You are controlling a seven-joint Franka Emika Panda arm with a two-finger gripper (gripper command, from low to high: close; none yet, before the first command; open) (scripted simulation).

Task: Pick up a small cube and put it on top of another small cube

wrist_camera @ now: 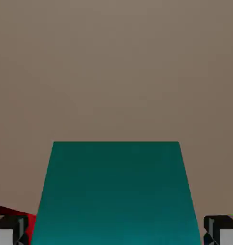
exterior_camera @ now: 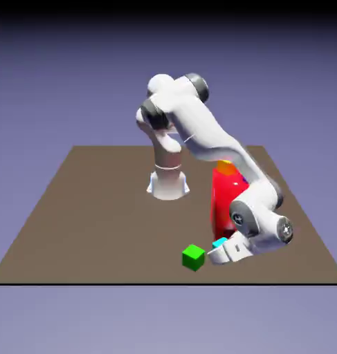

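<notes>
In the exterior view, your gripper (exterior_camera: 221, 253) is reaching low at the table's (exterior_camera: 95, 207) near right, jaws closing around the cyan cube (exterior_camera: 219, 243); lifting and stacking are still remaining. The green cube (exterior_camera: 193, 257) is sitting just left; the big red block (exterior_camera: 226, 200) is standing behind, half hiding the orange cube (exterior_camera: 225, 166). In the hand view, the cyan cube (wrist_camera: 116, 191) is filling the space between the narrowed fingertips (wrist_camera: 222, 228), resting on the table.
</notes>
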